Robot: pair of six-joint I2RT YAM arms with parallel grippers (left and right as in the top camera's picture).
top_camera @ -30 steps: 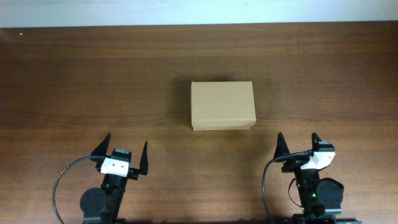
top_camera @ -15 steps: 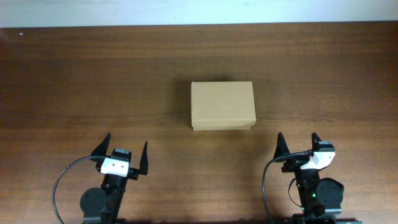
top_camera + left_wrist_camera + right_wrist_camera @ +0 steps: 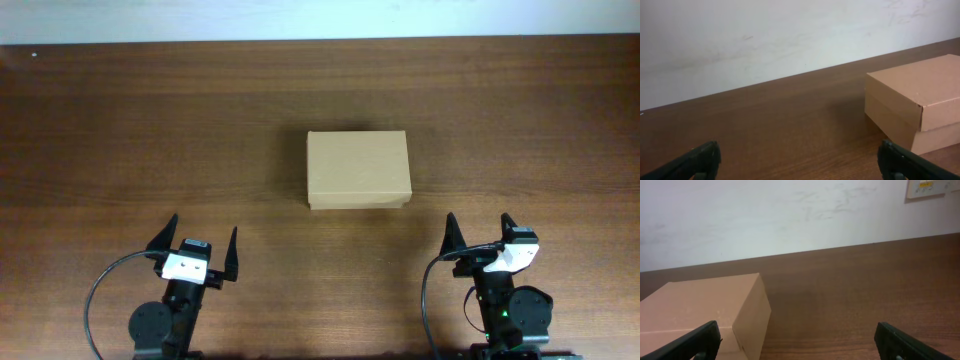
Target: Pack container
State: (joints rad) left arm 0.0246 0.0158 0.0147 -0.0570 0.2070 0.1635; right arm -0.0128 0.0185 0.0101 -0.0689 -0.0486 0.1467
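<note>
The container (image 3: 358,170) is a plain tan cardboard box with its flap lid shut, standing at the middle of the dark wooden table. It shows at the right in the left wrist view (image 3: 920,100) and at the lower left in the right wrist view (image 3: 700,310). My left gripper (image 3: 197,248) is open and empty near the table's front edge, left of the box. My right gripper (image 3: 480,233) is open and empty near the front edge, right of the box. Both are well apart from the box. No tape rolls or markers are in view.
A white wall (image 3: 765,35) runs behind the table's far edge. A wall plate (image 3: 926,187) shows at the upper right in the right wrist view. Bare wood (image 3: 150,130) lies around the box.
</note>
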